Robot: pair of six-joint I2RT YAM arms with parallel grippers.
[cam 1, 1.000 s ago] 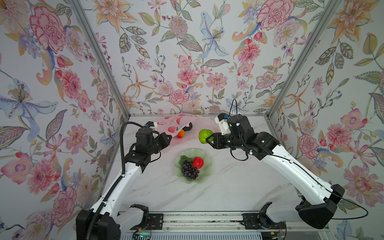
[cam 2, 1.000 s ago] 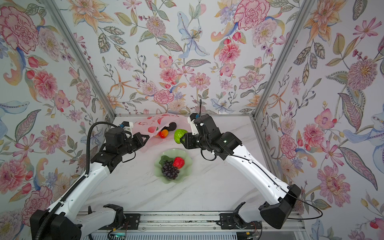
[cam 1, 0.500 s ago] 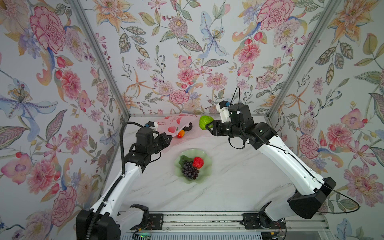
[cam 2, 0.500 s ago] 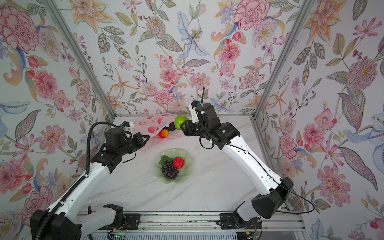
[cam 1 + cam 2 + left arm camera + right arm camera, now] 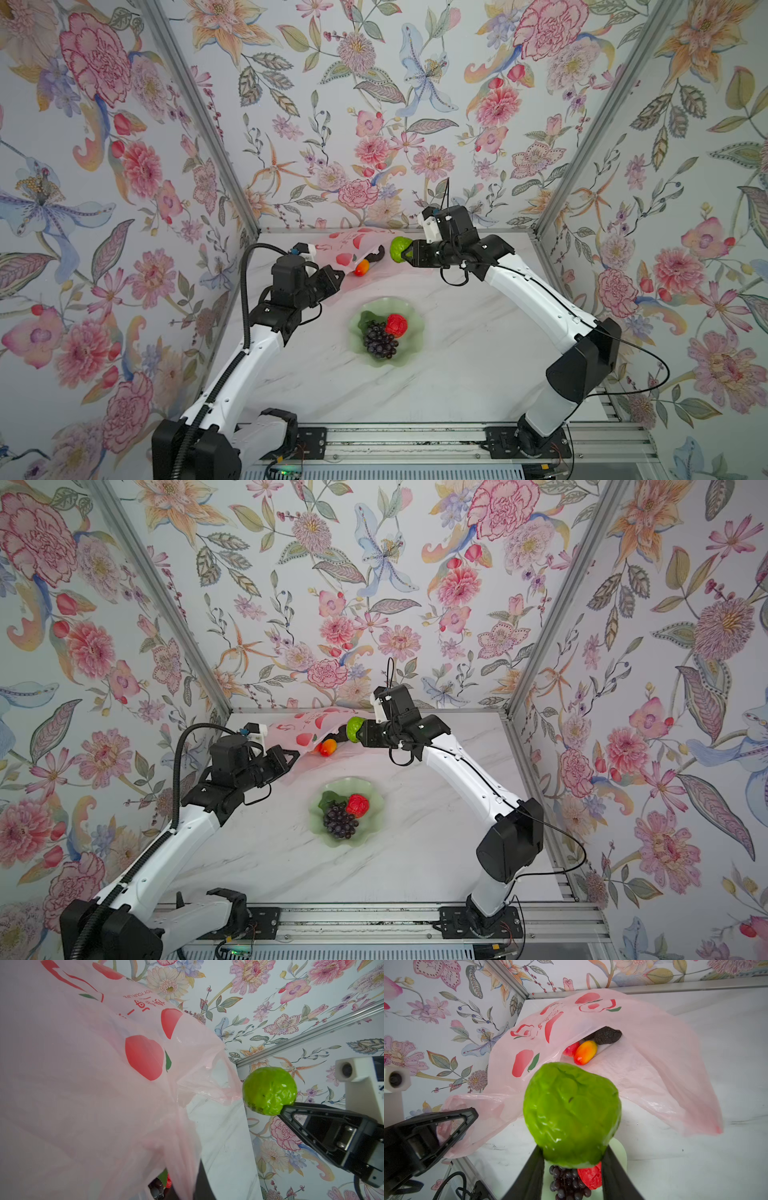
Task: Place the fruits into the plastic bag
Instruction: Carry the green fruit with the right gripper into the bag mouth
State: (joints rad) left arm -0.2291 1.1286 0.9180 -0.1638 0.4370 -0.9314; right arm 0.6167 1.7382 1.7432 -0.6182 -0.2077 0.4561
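Two pincers meet at the plastic bag (image 5: 353, 243): the left pincer (image 5: 337, 276) is clamped on its rim, holding the mouth raised; the right pincer (image 5: 405, 252) grips the bumpy green fruit (image 5: 397, 249) just beside that mouth, clear of the bench (image 5: 457, 374).

Six fruits are showing in all. One bumpy green fruit (image 5: 398, 248) is sitting in the right end effector (image 5: 406, 252).

Three fruits are lying in the mouth of the one plastic bag (image 5: 643, 1059), by the far edge of the table (image 5: 457, 374). They are one orange-red mango (image 5: 585, 1052), one pink-red peach (image 5: 571, 1049) and one dark brown fruit (image 5: 607, 1035).

Two more are resting in the one pale green dish (image 5: 415, 332), between the near and far edges. They are one bunch of dark purple grapes (image 5: 379, 343) and one red strawberry (image 5: 396, 325).

Two end effectors are showing, counting the left end effector (image 5: 337, 276).
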